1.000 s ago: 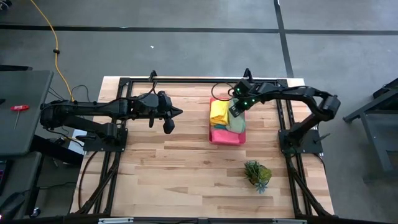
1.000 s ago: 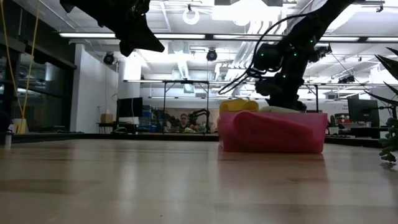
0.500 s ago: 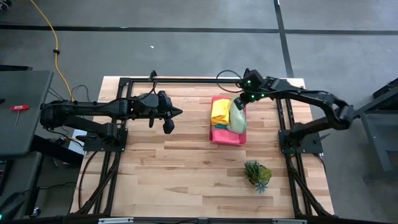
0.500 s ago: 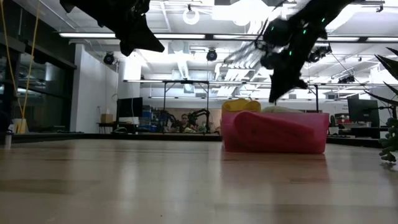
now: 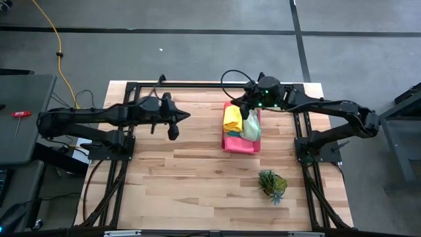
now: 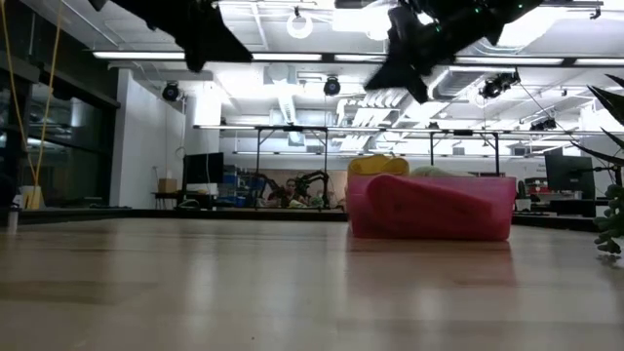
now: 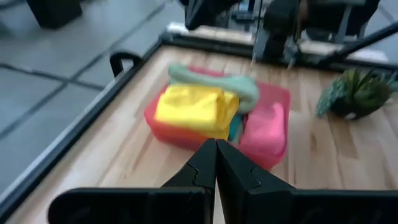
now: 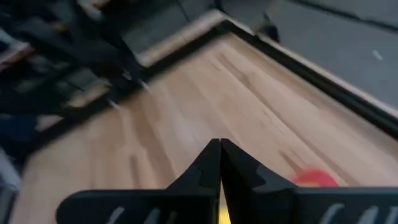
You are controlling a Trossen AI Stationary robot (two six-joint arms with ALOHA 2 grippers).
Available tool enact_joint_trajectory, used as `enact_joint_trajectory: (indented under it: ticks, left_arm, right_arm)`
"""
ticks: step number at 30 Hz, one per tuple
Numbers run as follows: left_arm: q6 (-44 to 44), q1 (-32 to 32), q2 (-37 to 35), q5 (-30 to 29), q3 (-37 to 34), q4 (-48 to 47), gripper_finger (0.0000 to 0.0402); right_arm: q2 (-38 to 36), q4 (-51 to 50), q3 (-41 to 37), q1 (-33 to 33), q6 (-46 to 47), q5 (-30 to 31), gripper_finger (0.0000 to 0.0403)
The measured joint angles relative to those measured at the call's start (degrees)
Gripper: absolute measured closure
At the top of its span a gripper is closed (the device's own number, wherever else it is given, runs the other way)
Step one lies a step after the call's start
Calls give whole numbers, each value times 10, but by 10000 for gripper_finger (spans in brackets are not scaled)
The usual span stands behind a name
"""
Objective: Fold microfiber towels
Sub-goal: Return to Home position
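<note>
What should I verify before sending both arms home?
1. Right gripper shut, empty, high above the pink tray: ok.
2. Left gripper shut, empty, over the table left of the tray: ok.
3. Pale green towel inside the tray, beside the yellow towel: ok.
4. All five towels in: cannot tell; only one pale green, the yellow, a pink towel and a sliver of teal towel show.
5. No towel on the table: ok.
6. Plant apart from both arms: ok.
</note>
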Motion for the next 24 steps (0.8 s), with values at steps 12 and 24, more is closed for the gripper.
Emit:
enact_joint_trajectory:
  ticks: [12,24]
  left_arm:
    - [-8,38,-146,32,0,54,401]
    - [-80,40,-195,93,-102,205,401]
  right_arm:
    - [-47,91,0,25,-18,-118,403]
    - [-78,89,0,53,0,-135,403]
